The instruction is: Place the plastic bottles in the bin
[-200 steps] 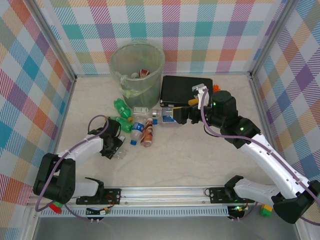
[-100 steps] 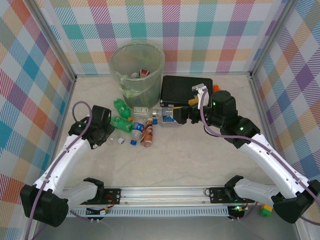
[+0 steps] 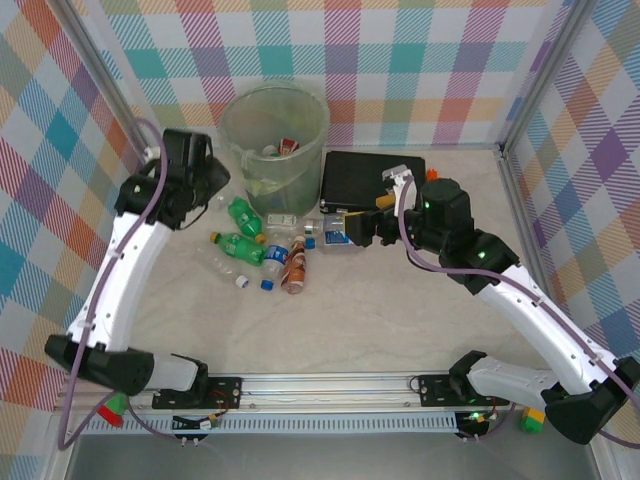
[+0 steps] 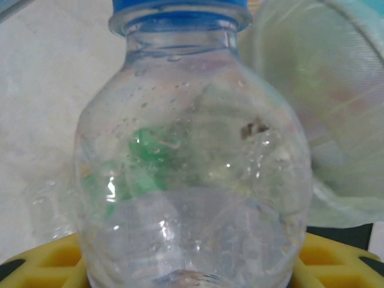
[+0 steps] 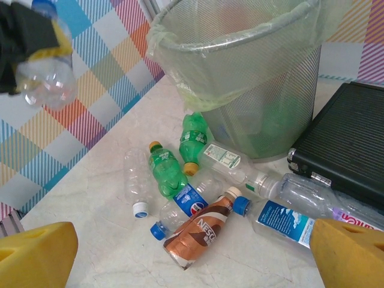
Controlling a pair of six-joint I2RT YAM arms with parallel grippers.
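Note:
My left gripper (image 3: 207, 186) is shut on a clear plastic bottle with a blue cap (image 4: 192, 150). It holds the bottle in the air just left of the bin (image 3: 240, 115), and the bin's liner shows close by in the left wrist view (image 4: 336, 120). From the right wrist I see that bottle (image 5: 48, 84) hanging high, left of the bin (image 5: 264, 78). Several bottles lie before the bin: two green (image 5: 167, 171) (image 5: 193, 137), a brown one (image 5: 201, 234), a blue-labelled one (image 5: 282, 221), a clear one (image 5: 135, 180). My right gripper (image 5: 192, 243) hovers open above them.
A flat black case (image 3: 370, 178) lies right of the bin, under the right wrist. Checked walls close in the table on three sides. Some bottles lie inside the bin (image 3: 285, 146). Bare tabletop stretches in front of the bottle pile (image 3: 330, 320).
My left arm has lifted the clear bottle from the near-left tabletop and swung it up and back to the bin's left side. The right arm has stayed put.

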